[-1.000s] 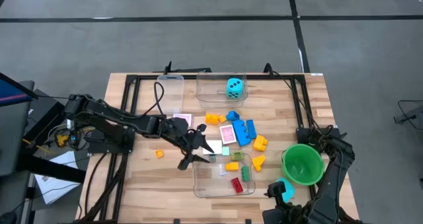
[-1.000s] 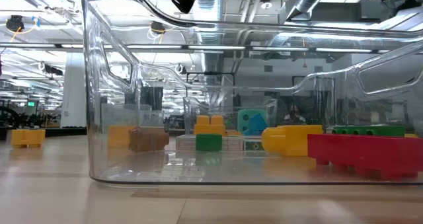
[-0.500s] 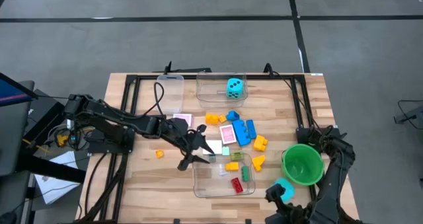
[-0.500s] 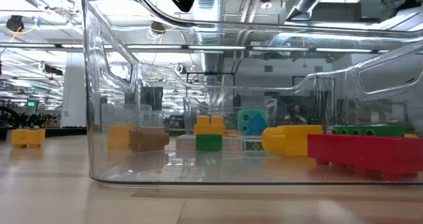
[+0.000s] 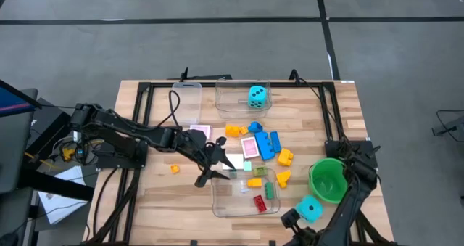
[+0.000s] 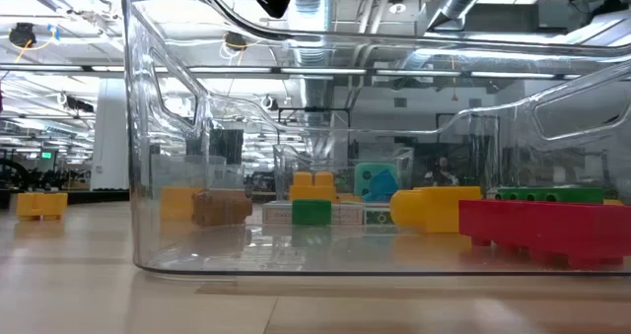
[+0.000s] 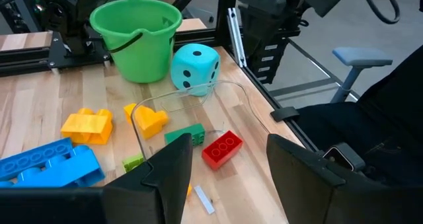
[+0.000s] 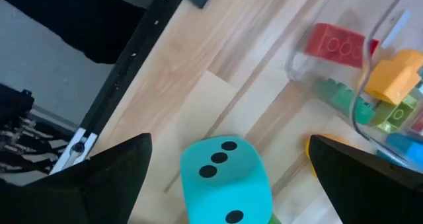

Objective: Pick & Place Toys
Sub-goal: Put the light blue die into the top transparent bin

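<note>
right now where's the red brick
In the high view, the red brick lies inside the near clear tub, beside a green brick, right of the left gripper.

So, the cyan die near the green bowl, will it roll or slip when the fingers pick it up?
The cyan die has flat faces, so it probably stays put. Its rounded corners and smooth-looking surface could slip. It looks wide for the right gripper.
</note>
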`<state>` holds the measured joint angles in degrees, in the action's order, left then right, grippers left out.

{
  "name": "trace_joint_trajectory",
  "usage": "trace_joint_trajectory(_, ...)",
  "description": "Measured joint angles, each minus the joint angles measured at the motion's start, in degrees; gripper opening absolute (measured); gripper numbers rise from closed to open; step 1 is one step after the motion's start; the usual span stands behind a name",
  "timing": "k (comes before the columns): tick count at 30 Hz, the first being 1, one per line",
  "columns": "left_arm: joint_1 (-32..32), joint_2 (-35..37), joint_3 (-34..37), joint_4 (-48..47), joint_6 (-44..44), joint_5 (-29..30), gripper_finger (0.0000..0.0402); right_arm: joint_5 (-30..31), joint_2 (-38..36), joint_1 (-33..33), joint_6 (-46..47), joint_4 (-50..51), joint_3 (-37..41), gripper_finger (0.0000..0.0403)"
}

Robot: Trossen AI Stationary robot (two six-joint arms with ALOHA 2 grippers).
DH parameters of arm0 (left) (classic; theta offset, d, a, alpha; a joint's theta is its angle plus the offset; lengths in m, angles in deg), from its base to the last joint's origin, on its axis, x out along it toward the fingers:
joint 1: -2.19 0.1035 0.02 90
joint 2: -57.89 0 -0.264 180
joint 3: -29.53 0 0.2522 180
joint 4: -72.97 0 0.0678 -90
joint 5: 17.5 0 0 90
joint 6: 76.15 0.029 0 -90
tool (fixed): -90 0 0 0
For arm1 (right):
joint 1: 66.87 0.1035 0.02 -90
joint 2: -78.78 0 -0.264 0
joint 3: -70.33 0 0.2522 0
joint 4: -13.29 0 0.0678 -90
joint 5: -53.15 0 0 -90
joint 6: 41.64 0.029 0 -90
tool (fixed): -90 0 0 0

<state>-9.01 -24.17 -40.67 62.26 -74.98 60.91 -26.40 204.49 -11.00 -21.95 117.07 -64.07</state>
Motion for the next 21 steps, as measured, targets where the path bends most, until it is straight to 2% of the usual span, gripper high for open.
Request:
trace_joint_trajectory(5,0.01,0.0,0.0,0.0,0.0,0.0,0.0191,-0.1,0.23,0.1,-2.11,-0.17,2.11,0.04)
trace_joint_trajectory(12,0.0,0.0,0.0,-0.04,0.0,0.0,0.0191,-4.63,-4.97,0.33,2.07,0.17,15.49,0.04)
trace_joint_trajectory(17,0.02,0.0,0.0,0.01,0.0,0.0,0.0191,-2.88,-9.48,0.88,4.38,-0.01,18.36,0.04)
trace_joint_trajectory(21,0.0,0.0,0.0,0.01,0.0,0.0,0.0191,-2.84,-9.73,1.71,3.9,-0.14,21.12,0.04)
